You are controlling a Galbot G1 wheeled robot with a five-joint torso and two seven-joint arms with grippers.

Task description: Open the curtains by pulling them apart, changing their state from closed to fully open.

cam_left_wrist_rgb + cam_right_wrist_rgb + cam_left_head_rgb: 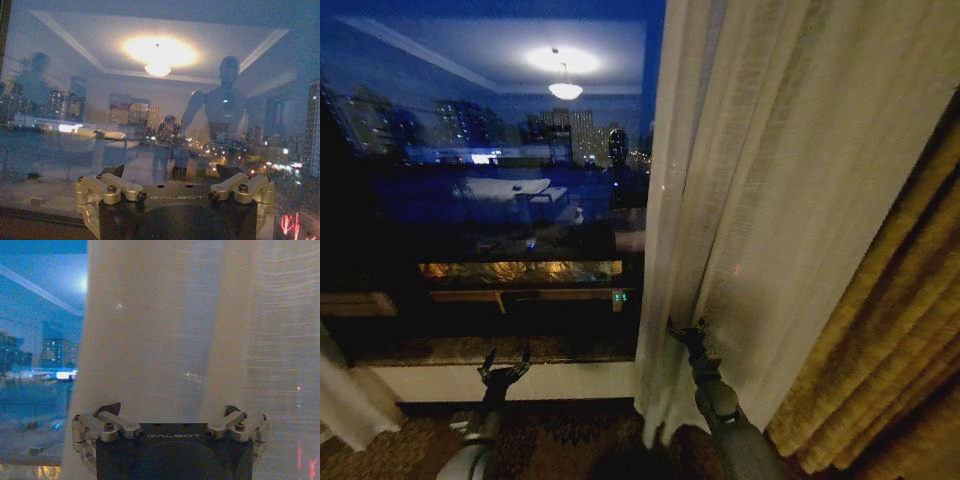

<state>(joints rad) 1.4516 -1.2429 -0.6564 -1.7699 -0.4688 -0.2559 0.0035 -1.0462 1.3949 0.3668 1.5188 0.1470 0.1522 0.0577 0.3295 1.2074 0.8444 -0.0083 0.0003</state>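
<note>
Glass (pixel 490 200) lies bare between the curtains (pixel 740 200), so little parting remains: right gripper (pixel 686 331), jaws spread, sits at the right panel's inner edge, while left gripper (pixel 504 368), also spread, faces the glass.

left gripper (pixel 505 364) raised, jaws spread | right gripper (pixel 687 331) raised, jaws spread

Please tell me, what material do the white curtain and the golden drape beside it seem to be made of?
The white curtain looks like thin sheer woven fabric: window light passes through it and fine horizontal threads show in the right wrist view. The golden drape seems a thick, opaque cloth, perhaps with slight sheen, hanging in heavy folds; its exact fibre cannot be told.
</note>
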